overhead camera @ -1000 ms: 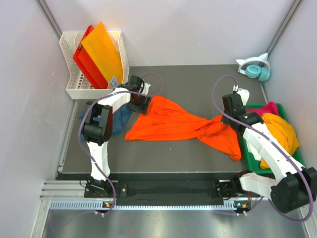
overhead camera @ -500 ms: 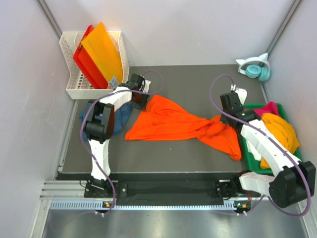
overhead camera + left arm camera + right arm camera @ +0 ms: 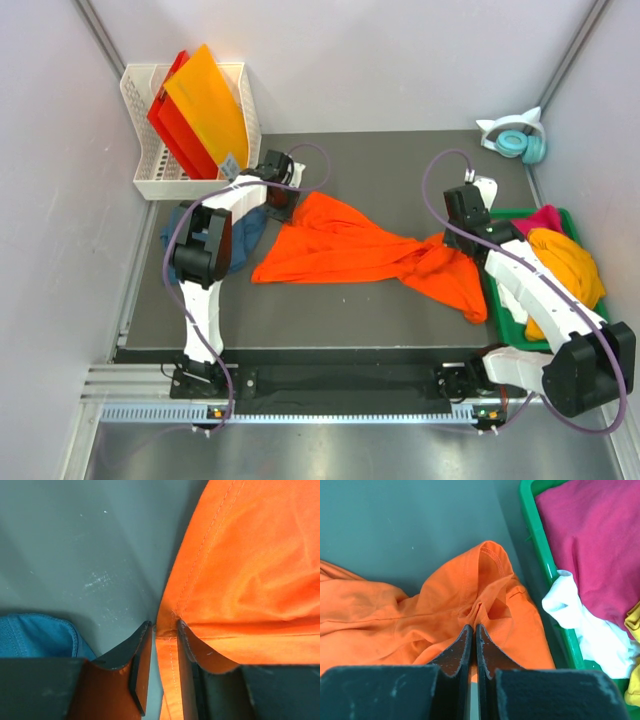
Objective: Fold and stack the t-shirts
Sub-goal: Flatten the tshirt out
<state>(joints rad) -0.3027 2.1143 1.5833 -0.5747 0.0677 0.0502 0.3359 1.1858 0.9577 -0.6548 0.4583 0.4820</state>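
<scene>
Orange t-shirt (image 3: pixel 350 245): largest garment; lies unfolded and rumpled on the dark table (image 3: pixel 390 160), between the two arms.
Long axis: runs left to right across the table, the right end sagging toward the near edge.
Left end: a hemmed edge at the far left, just beside the teal-blue t-shirt (image 3: pixel 240 245).
Right end: bunched, close to the rim of the green tray (image 3: pixel 536 535).
Left gripper (image 3: pixel 164 627): at the left end; jaws a little apart, one finger on each side of the hem, cloth between them; no firm clamp shows.
Right gripper (image 3: pixel 472 629): at the right end; jaws together, and creases run into the tips, so it seems to pinch a fold of the orange cloth.
Nearer arm: each arm is nearest its own end; neither reaches the middle.
Deciding relation: both grippers sit on the long axis at opposite ends, so spreading the cloth likely calls for a pull apart along that line.
Tray contents: magenta t-shirt (image 3: pixel 590 540), white t-shirt (image 3: pixel 590 630), yellow-orange t-shirt (image 3: pixel 570 265); unfolded, unstacked.
Progress, judged: early; no garment is folded.
</scene>
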